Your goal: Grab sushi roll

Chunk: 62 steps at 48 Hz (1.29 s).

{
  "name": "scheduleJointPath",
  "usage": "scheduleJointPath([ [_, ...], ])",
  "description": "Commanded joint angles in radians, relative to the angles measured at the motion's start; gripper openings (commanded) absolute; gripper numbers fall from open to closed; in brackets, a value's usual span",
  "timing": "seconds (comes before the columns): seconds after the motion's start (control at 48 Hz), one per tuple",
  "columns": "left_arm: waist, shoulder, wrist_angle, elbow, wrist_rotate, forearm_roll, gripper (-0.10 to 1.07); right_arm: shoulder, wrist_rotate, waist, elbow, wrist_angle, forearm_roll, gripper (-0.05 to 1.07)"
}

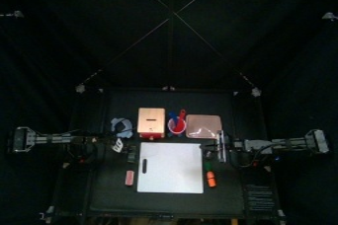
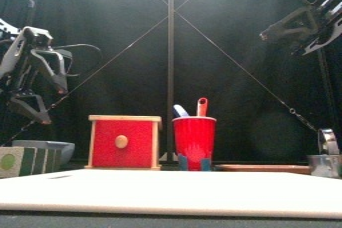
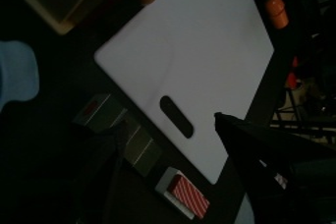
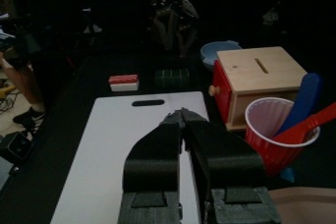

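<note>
Seen from above, with 12 o'clock at the far edge of the counter, my left pincer hangs over the left edge. Both of its fingers show in its own camera, wide apart, so I can tell that it is open.

The sushi roll is hard to read. It shows as a short row of dark green blocks on the counter, just off the slotted end of the white cutting board. From above it shrinks to a small dark green block, at about 3 o'clock from my left pincer and near it. At table height it is cut off at the left margin.

A red-and-white piece lies near it, at about 6 o'clock from it, and I cannot make out what it is.

Behind the board, at 12 o'clock, stand a red box and a red cup holding utensils. An orange piece lies just off the board's right edge.

My right pincer is closed on nothing and held above the board's right end. The roll lies at 9 o'clock from it, well apart, with the whole board between them.
</note>
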Motion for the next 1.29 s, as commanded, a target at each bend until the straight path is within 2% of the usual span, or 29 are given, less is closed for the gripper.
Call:
scheduleJointPath([
  [0.0, 0.011, 0.002, 0.009, -0.012, -0.028, 0.028, 1.01, 0.011, 0.002, -0.005, -0.011, -0.005, 0.005, 0.02],
  [0.146, 0.041, 0.002, 0.063, -0.014, -0.135, 0.138, 1.01, 0.011, 0.002, -0.005, -0.011, -0.005, 0.006, 0.02],
  [0.25, 0.048, 0.002, 0.103, -0.029, -0.245, 0.235, 1.01, 0.011, 0.002, -0.005, -0.011, -0.005, 0.006, 0.02],
  [0.396, 0.043, 0.005, 0.138, -0.057, -0.445, 0.382, 1.01, 0.011, 0.002, -0.005, -0.011, -0.003, 0.006, 0.02],
  [0.562, -0.046, 0.051, 0.149, -0.089, -0.672, 0.54, 1.01, 0.014, 0.002, -0.008, -0.011, -0.005, 0.006, 0.02],
  [0.75, -0.126, 0.133, 0.155, -0.117, -0.862, 0.658, 1.01, 0.018, 0.002, -0.012, -0.011, -0.003, 0.006, 0.02],
  [1.021, -0.163, 0.219, 0.166, -0.163, -1.034, 0.73, 1.01, 0.02, 0.002, -0.014, -0.003, -0.005, 0.006, 0.02],
  [1.271, -0.173, 0.319, 0.161, -0.199, -1.069, 0.733, 1.01, 0.02, 0.002, -0.014, 0.006, -0.003, 0.005, 0.02],
])
